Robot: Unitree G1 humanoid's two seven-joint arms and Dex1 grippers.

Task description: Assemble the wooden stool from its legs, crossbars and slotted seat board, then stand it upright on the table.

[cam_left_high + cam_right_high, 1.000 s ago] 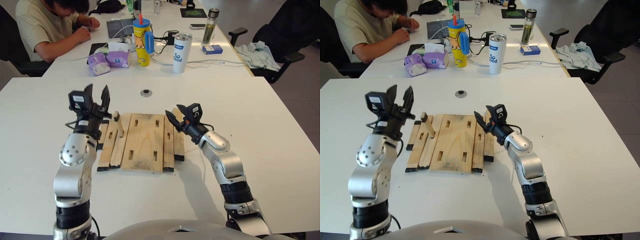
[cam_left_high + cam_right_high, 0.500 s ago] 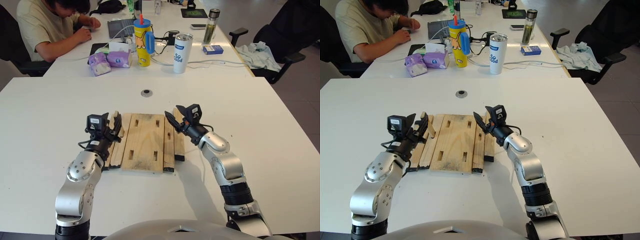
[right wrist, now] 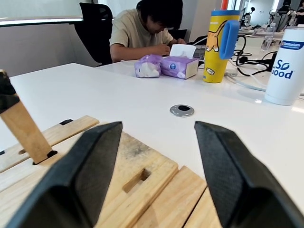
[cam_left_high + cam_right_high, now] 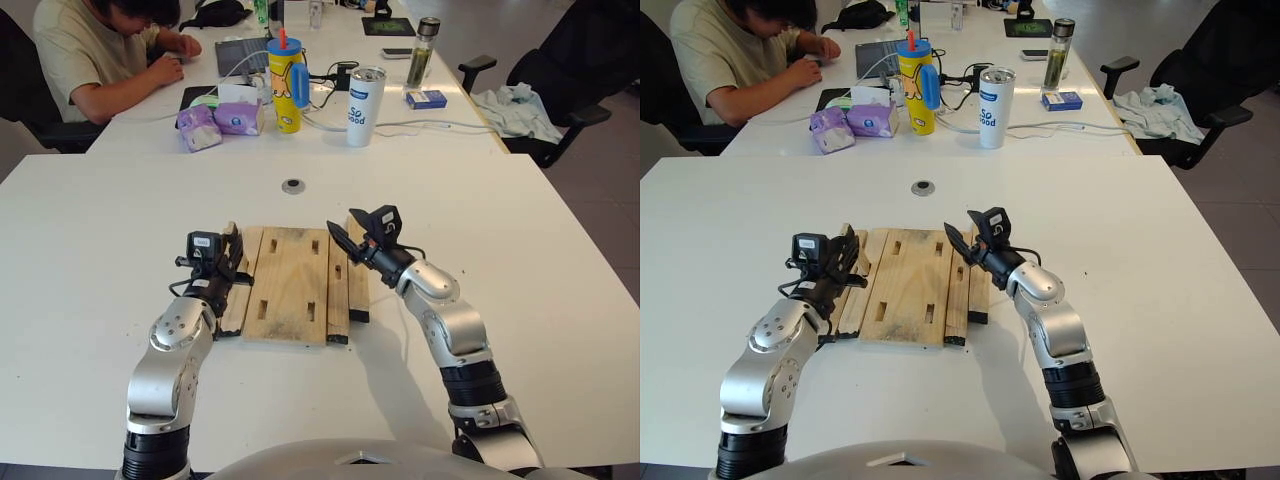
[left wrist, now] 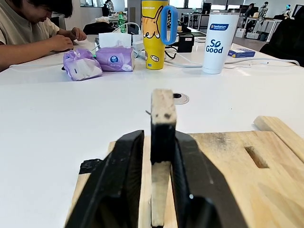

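Observation:
The slotted seat board (image 4: 290, 285) lies flat mid-table, with wooden slats along its left edge (image 4: 228, 310) and its right edge (image 4: 357, 285). A short upright wooden piece (image 5: 163, 118) with a dark band stands in a slot of a left slat; its far end shows as (image 4: 232, 232). My left gripper (image 4: 224, 263) is low over those slats. Its fingers (image 5: 123, 161) press close on both sides of the upright piece. My right gripper (image 4: 346, 238) hovers open over the far end of the right slats, its fingers (image 3: 99, 156) spread wide and holding nothing.
A metal grommet (image 4: 292, 186) sits in the table beyond the boards. The far table holds a white tumbler (image 4: 365, 105), a yellow cup (image 4: 285, 85) and tissue packs (image 4: 215, 120). Bare white tabletop lies to the left and right of the boards.
My left gripper came down from a raised, wide-open pose, moved in around the upright piece and narrowed its fingers on it. The right arm stayed nearly still.

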